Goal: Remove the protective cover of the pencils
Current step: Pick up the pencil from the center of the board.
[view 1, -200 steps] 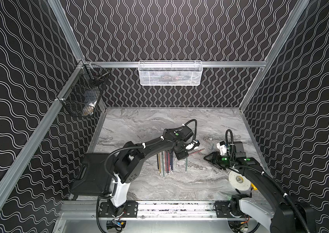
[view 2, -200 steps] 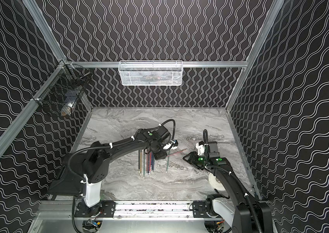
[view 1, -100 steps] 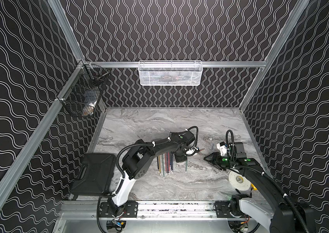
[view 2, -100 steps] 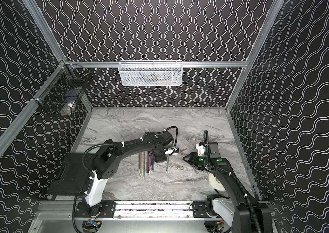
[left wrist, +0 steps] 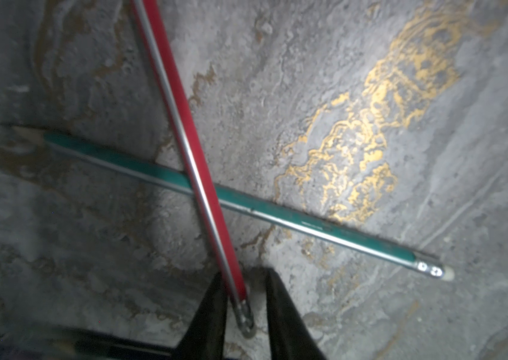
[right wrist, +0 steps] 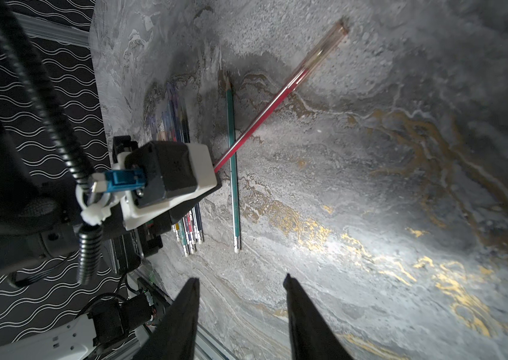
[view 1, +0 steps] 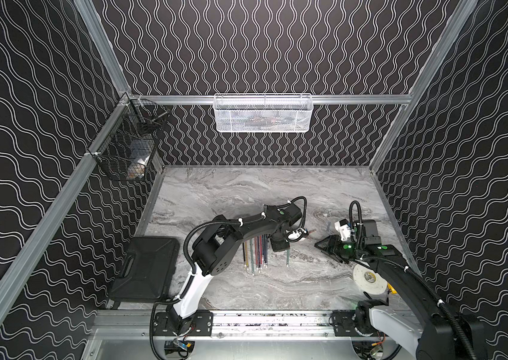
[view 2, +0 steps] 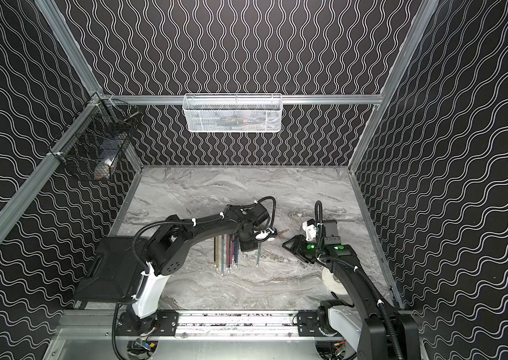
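Note:
Several coloured pencils (view 1: 255,252) (view 2: 227,252) (right wrist: 184,230) lie side by side on the marble table, and a green pencil (view 1: 287,257) (left wrist: 277,212) (right wrist: 234,187) lies apart to their right. A red pencil (left wrist: 190,140) (right wrist: 262,124) crosses over the green one. Its far tip wears a clear protective cover (right wrist: 327,43). My left gripper (left wrist: 244,274) straddles the red pencil's silvery end with narrow jaws. One finger touches the pencil and a gap shows at the other. My right gripper (right wrist: 241,278) (view 1: 324,246) hovers open and empty to the right, facing the covered tip.
A black case (view 1: 146,268) lies at the table's front left. A white tape roll (view 1: 369,277) sits under my right arm. A white mesh basket (view 1: 262,113) hangs on the back wall and a black wire basket (view 1: 128,149) on the left wall.
My left arm has dropped lower toward the table, and its jaws have narrowed around the red pencil's end. The right arm has not moved.

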